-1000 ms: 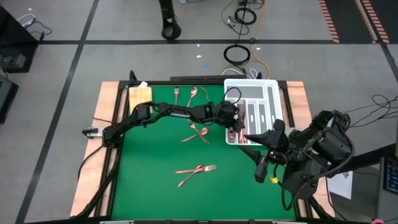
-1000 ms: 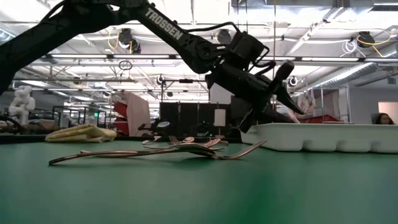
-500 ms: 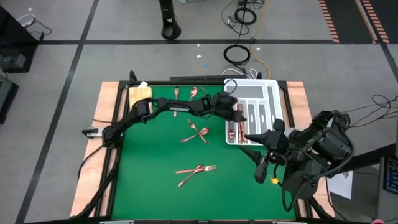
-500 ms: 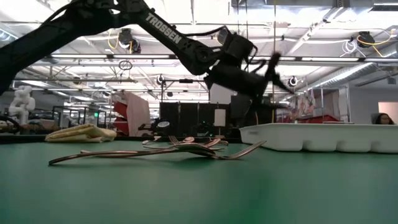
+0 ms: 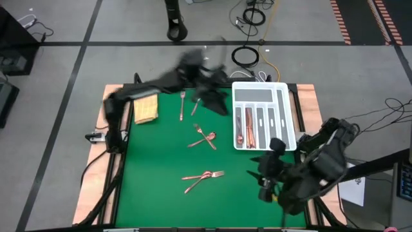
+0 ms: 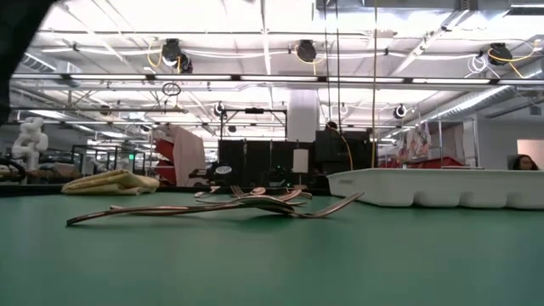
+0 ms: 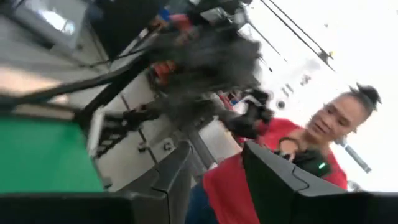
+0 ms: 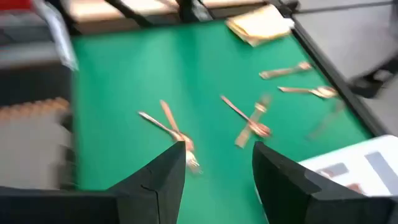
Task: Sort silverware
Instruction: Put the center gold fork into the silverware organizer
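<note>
Copper silverware lies on the green mat: a fork (image 5: 182, 105) near the far edge, a crossed pair (image 5: 205, 137) mid-mat and a small heap (image 5: 203, 178) toward the near edge, also seen in the low view (image 6: 238, 206). More pieces (image 5: 243, 129) lie in the left compartments of the white divided tray (image 5: 283, 113). My left gripper (image 5: 215, 100) is blurred, high over the far edge beside the tray, open and empty (image 7: 214, 180). My right gripper (image 5: 262, 175) hangs above the mat's near right part, open and empty (image 8: 217, 174), facing the crossed pair (image 8: 249, 121).
A tan woven cloth (image 5: 145, 106) lies at the mat's far left corner. The tray (image 6: 442, 187) stands along the right side. A person in red (image 7: 298, 155) shows beyond the table in the left wrist view. Cables lie on the floor past the far edge.
My left gripper has pulled away from over the tray's left compartments, risen out of the low view and swung fast toward the far edge and the left. My right arm has shifted toward the near edge, over the mat. The silverware on the mat has stayed put.
</note>
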You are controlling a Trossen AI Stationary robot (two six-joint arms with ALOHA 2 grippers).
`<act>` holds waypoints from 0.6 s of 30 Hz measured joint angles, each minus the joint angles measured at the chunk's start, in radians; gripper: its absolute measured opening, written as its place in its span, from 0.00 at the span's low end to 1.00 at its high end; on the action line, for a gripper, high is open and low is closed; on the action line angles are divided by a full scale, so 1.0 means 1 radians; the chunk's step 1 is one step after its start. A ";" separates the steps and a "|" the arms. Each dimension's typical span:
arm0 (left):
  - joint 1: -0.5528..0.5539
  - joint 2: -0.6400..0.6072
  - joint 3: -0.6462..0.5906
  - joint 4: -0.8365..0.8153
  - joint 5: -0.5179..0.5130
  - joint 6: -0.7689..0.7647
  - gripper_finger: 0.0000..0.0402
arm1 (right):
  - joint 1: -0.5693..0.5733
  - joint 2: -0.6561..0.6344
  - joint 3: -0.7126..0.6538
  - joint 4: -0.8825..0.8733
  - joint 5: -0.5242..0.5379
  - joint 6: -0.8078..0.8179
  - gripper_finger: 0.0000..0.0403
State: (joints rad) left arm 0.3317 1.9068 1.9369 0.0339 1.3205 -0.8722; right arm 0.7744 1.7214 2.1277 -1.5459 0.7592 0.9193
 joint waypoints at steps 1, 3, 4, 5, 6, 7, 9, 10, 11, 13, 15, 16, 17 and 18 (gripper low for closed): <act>0.007 -0.058 0.000 -0.046 -0.001 0.032 0.37 | -0.008 0.000 -0.039 0.001 0.001 0.007 0.43; 0.020 -0.173 0.000 -0.129 -0.048 0.087 0.37 | -0.037 0.000 -0.129 0.025 0.001 0.011 0.43; 0.024 -0.230 0.000 -0.166 -0.096 0.117 0.37 | -0.057 0.001 -0.173 0.056 -0.001 0.001 0.43; 0.026 -0.289 0.000 -0.210 -0.150 0.152 0.37 | -0.081 0.001 -0.220 0.111 -0.007 -0.025 0.43; 0.024 -0.345 0.000 -0.253 -0.208 0.192 0.37 | -0.108 0.002 -0.265 0.185 -0.018 -0.073 0.43; 0.018 -0.402 0.000 -0.300 -0.271 0.234 0.37 | -0.140 0.001 -0.309 0.278 -0.040 -0.138 0.43; 0.001 -0.511 0.001 -0.407 -0.416 0.318 0.37 | -0.203 0.001 -0.397 0.509 -0.143 -0.290 0.43; -0.009 -0.563 0.001 -0.464 -0.499 0.352 0.37 | -0.233 0.002 -0.438 0.625 -0.199 -0.356 0.43; -0.019 -0.610 0.001 -0.518 -0.592 0.386 0.37 | -0.263 0.007 -0.474 0.735 -0.240 -0.409 0.43; -0.042 -0.700 0.001 -0.625 -0.783 0.450 0.37 | -0.313 0.013 -0.528 0.911 -0.265 -0.487 0.43; -0.067 -0.780 0.001 -0.712 -0.968 0.490 0.37 | -0.370 0.016 -0.558 0.983 -0.222 -0.503 0.43; -0.078 -0.815 0.001 -0.750 -1.041 0.494 0.37 | -0.405 0.016 -0.565 0.989 -0.199 -0.496 0.43; -0.086 -0.846 0.001 -0.789 -1.104 0.493 0.37 | -0.444 0.016 -0.567 0.979 -0.190 -0.477 0.43; -0.091 -0.872 0.001 -0.823 -1.157 0.492 0.37 | -0.486 0.016 -0.568 0.954 -0.190 -0.451 0.43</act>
State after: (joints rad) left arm 0.2404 1.0352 1.9377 -0.7889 0.1633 -0.3807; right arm 0.2889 1.7370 1.5600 -0.5921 0.5689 0.4687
